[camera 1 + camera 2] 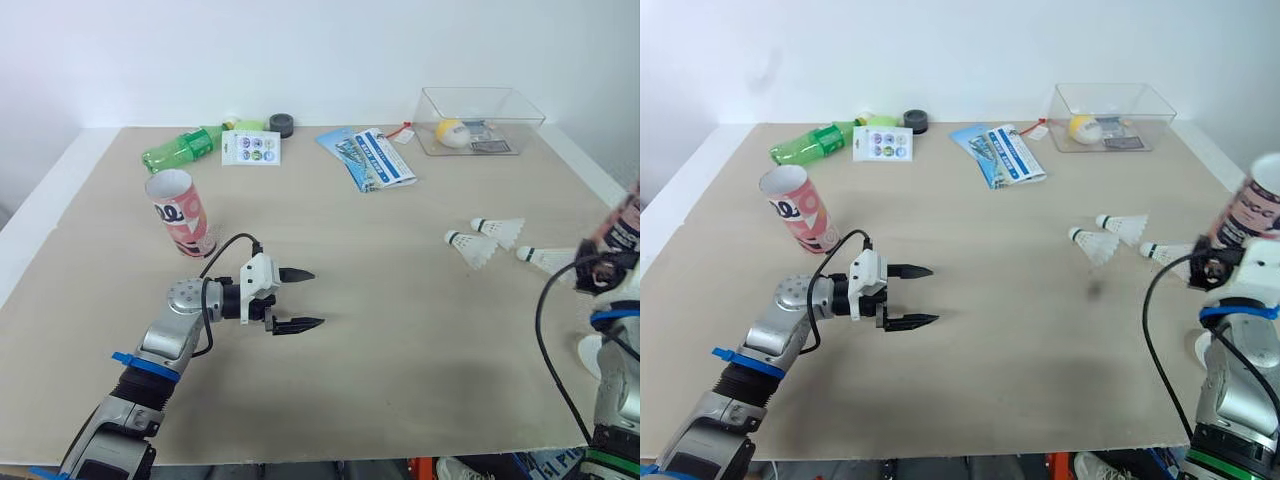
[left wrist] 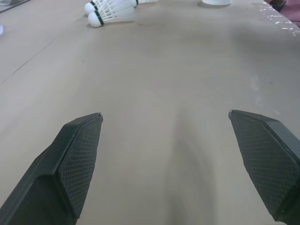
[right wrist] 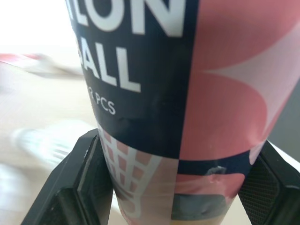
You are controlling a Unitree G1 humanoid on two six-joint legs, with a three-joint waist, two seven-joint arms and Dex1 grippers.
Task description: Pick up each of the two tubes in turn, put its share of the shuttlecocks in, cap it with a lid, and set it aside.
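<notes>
Pinching pink tube, near upright, in right gripper. Shuttlecocks near, on its inner side; right arm nearer. Left gripper spread, empty, well apart from them; second tube beside it.

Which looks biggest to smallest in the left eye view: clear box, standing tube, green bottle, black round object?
1. clear box
2. standing tube
3. green bottle
4. black round object
</notes>
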